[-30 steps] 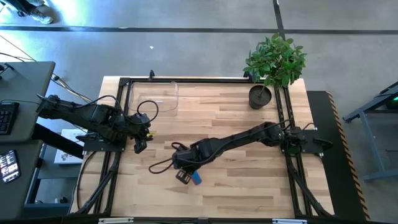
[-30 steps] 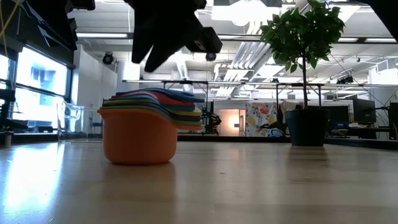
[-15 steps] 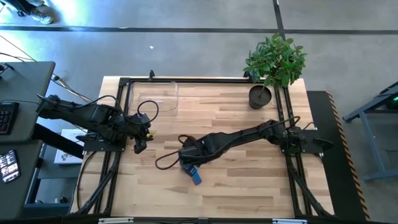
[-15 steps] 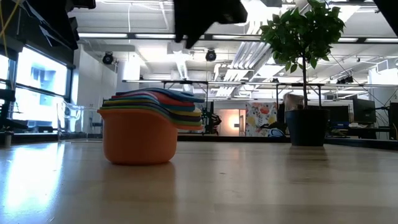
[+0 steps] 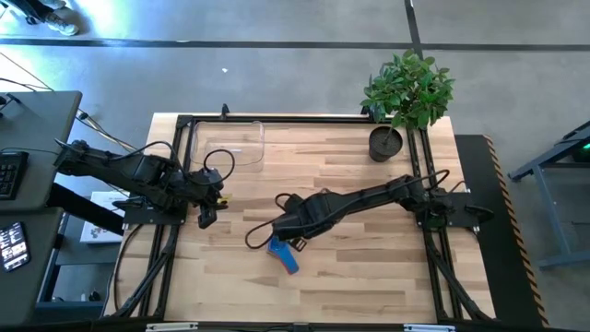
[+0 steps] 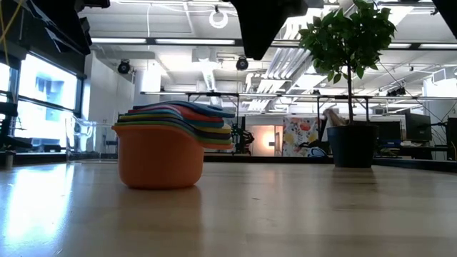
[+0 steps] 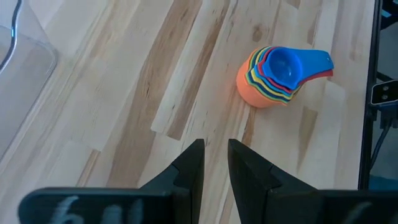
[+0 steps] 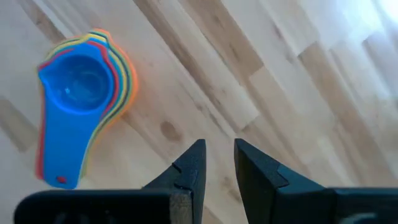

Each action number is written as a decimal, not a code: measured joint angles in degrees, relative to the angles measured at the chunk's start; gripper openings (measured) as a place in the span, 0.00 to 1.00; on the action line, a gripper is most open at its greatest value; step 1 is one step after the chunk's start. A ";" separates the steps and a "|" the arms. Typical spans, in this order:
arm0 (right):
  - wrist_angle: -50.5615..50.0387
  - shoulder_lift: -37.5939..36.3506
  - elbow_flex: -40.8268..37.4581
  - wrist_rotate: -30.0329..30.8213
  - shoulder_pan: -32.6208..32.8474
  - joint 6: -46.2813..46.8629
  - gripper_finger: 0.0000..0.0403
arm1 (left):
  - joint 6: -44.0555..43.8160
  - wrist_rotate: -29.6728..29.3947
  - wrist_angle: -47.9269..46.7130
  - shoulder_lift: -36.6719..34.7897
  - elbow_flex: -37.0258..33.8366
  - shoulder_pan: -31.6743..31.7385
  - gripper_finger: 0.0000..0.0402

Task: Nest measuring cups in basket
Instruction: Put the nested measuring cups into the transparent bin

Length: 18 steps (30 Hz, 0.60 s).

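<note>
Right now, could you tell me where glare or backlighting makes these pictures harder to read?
High view: blue-white glare washes the floor at upper left. Low view: bright ceiling lights leave the arm overhead a black silhouette, though the stacked cups read clearly. Right wrist view: glare whitens the table in one corner.
</note>
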 joint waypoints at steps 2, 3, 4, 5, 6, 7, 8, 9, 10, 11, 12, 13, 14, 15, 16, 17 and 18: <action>-0.03 -0.32 -0.31 1.17 -0.38 -1.39 0.19 | -0.07 0.00 0.03 0.00 0.02 0.00 0.16; 0.11 -0.82 -0.81 1.75 -0.48 -2.26 0.19 | -0.34 0.00 0.03 0.00 0.00 0.00 0.16; -0.03 -1.25 -1.21 2.10 -0.77 -3.46 0.19 | -0.61 0.00 0.03 -0.02 0.00 0.00 0.16; -0.03 -1.81 -1.72 2.44 -0.91 -4.52 0.19 | -0.98 0.00 0.05 -0.02 0.02 0.00 0.16; 0.09 -2.48 -2.57 2.87 -1.18 -5.03 0.19 | -1.34 0.00 0.03 0.00 0.00 0.00 0.16; 0.13 -3.45 -4.00 3.39 -1.32 -5.77 0.19 | -1.63 0.00 0.03 0.00 0.00 0.00 0.16; 0.11 -4.65 -5.80 3.87 -1.51 -6.16 0.19 | -1.88 0.00 0.07 0.00 0.00 0.00 0.16; 0.09 -6.30 -8.16 4.14 -1.65 -6.36 0.19 | -1.95 0.00 0.06 0.00 0.00 0.02 0.16; 0.09 -8.17 -10.98 4.33 -1.85 -6.37 0.19 | -1.97 -0.01 0.06 0.00 0.01 0.02 0.16; 0.07 -10.29 -14.09 4.60 -2.00 -6.21 0.19 | -1.96 -0.02 0.07 0.00 0.00 0.02 0.16; 0.03 -12.58 -17.59 4.86 -2.13 -5.68 0.19 | -1.95 -0.04 0.07 0.00 0.00 0.02 0.16; 0.09 -14.85 -21.19 5.12 -2.31 -4.55 0.19 | -1.97 -0.04 0.07 0.00 0.00 0.02 0.16; 0.43 -17.26 -24.91 5.12 -2.42 -3.49 0.19 | -1.97 -0.04 0.09 0.00 0.00 0.02 0.16; 1.18 -19.74 -28.49 5.12 -2.47 -2.69 0.19 | -1.97 -0.04 0.10 0.00 0.00 0.03 0.16; 3.05 -22.52 -32.15 5.13 -2.47 -1.88 0.19 | -1.97 -0.04 0.09 0.00 0.02 0.04 0.16; 5.16 -25.31 -35.48 5.12 -2.43 -1.40 0.19 | -1.97 -0.06 0.12 0.00 0.00 0.04 0.16; 7.76 -28.28 -38.95 5.10 -2.43 -0.99 0.19 | -1.99 -0.08 0.12 0.00 0.00 0.06 0.16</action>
